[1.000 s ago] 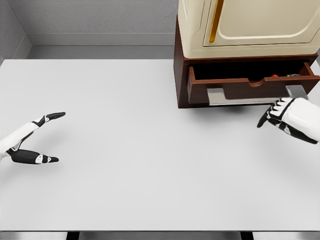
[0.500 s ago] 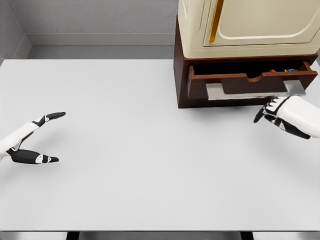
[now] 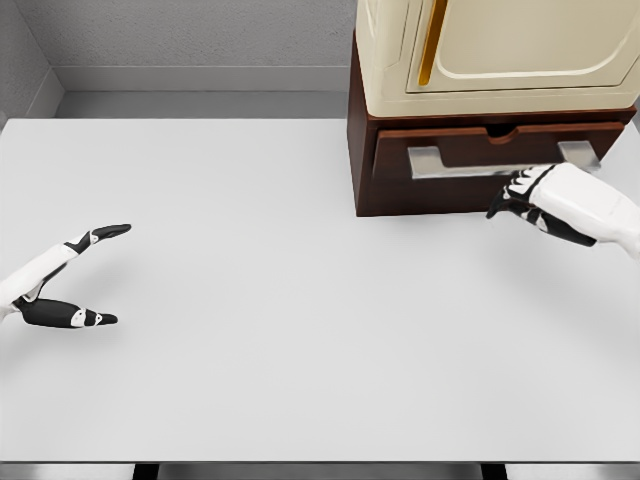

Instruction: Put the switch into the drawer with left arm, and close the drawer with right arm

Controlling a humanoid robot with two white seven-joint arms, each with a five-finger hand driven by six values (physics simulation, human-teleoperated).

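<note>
Brown drawer (image 3: 480, 150) (nearly shut), right robot hand (image 3: 522, 192) touching its handle (image 3: 470, 168)

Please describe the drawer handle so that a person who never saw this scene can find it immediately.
Look at the far right of the white table, where a dark brown cabinet carries a cream appliance. On the front of its drawer, under the appliance, runs a wide handle, with the right hand at it. It is the only flat silver-grey bar on the brown wood.
</note>
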